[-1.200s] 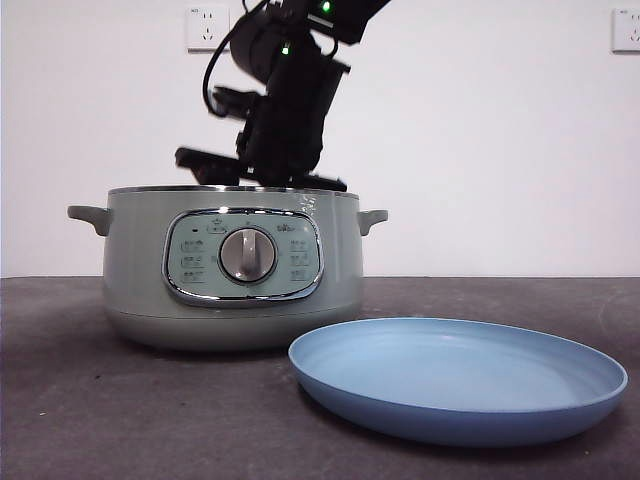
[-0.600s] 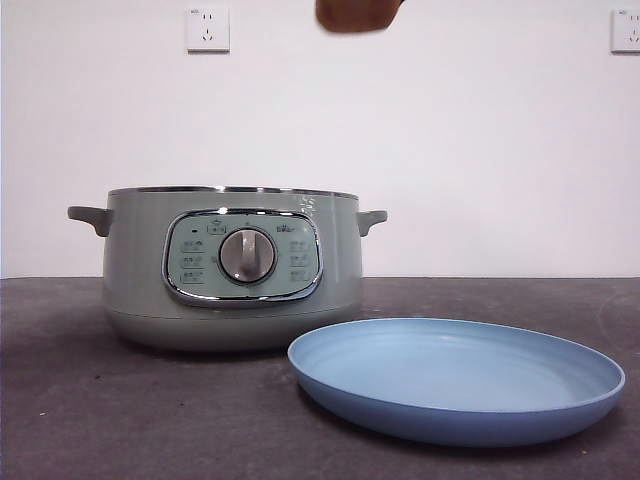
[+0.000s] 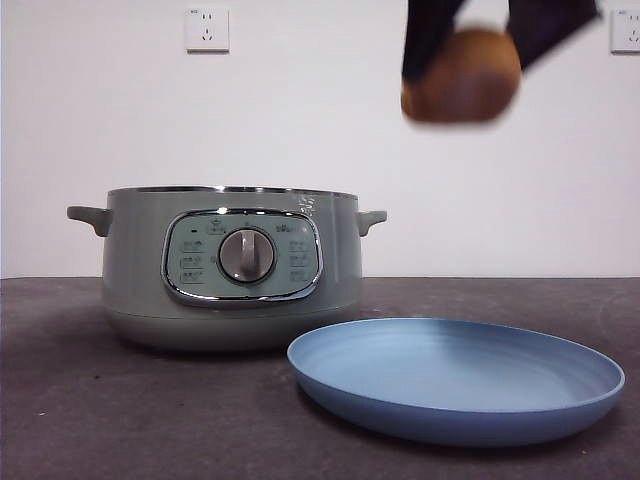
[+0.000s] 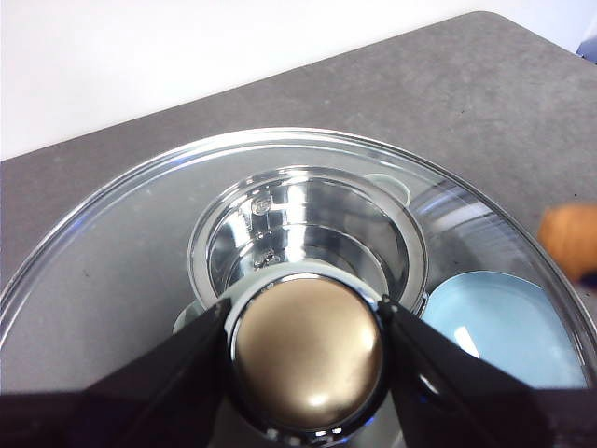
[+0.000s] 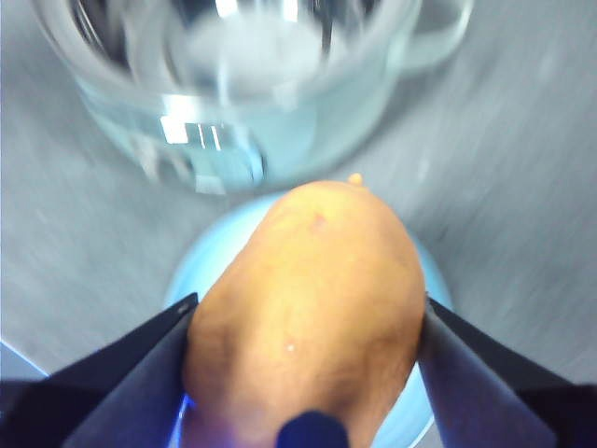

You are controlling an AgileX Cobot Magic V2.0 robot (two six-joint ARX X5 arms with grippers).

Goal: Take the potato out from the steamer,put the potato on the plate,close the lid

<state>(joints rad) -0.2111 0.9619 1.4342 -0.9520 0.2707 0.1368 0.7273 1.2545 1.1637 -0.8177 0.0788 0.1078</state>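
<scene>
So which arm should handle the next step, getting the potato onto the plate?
Right. Its gripper already holds the potato above the plate, while the left gripper is occupied holding the lid.

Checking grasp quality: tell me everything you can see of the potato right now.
The potato is smooth, oval, orange-brown, with faint specks and a small nub at one end. The right gripper holds it in the air, one black jaw pressed on each long side. In the front view it hangs blurred high above the light-blue plate, to the side of the open steamer and well above its rim, touching nothing else.

White wall [image 3: 300, 120] w/ two sockets [image 3: 207, 29], dark grey tabletop [image 3: 120, 400]
</scene>
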